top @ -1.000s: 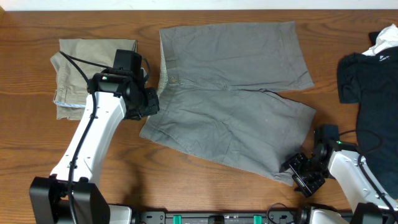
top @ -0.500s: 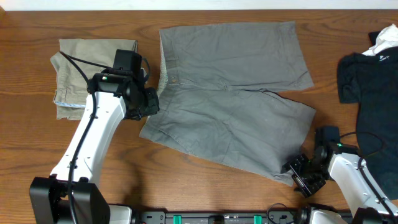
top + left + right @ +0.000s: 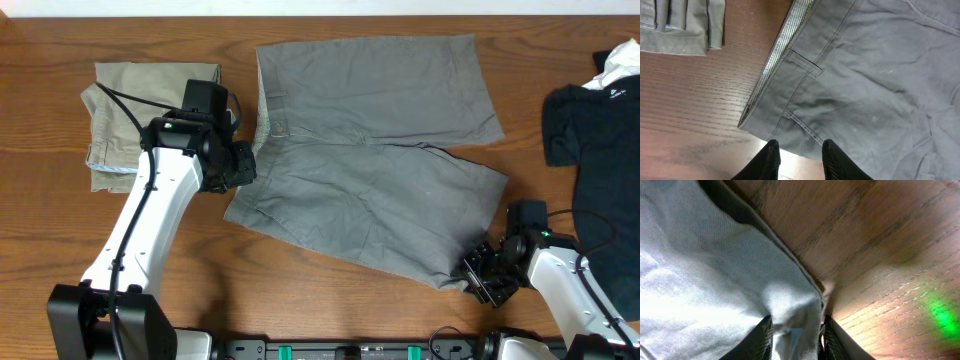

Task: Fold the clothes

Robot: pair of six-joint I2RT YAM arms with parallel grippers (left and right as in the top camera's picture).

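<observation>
Since a second earlier only the right pincer (image 3: 487, 277) had shifted, edging up and inward toward the nearest hem corner of the shorts (image 3: 370, 150), while the left arm and all the cloth lay as they had. These grey shorts lay spread flat in the middle of the desk (image 3: 330, 305), waistband (image 3: 775, 65) to the left and both legs running right, the near leg angling toward the front edge. They were not yet folded. The right wrist view showed the hem corner lying between that pincer's fingers (image 3: 760, 340), which stood spread to either side of the cloth and were not pinching it. It had probably been set low there so that a single closing would catch the corner. The left pincer (image 3: 243, 165) hung over the near end of the waistband, fingers (image 3: 771, 160) likewise spread, with the cloth's edge just ahead of them and nothing held. The two seemed placed at opposite ends of the near edge so that it could be lifted evenly and carried over the far half. Left of the shorts, close but apart, sat the khaki pair (image 3: 130, 120), already folded. The black top (image 3: 595, 140) lay loose at the far right, well clear, apparently waiting its turn.
</observation>
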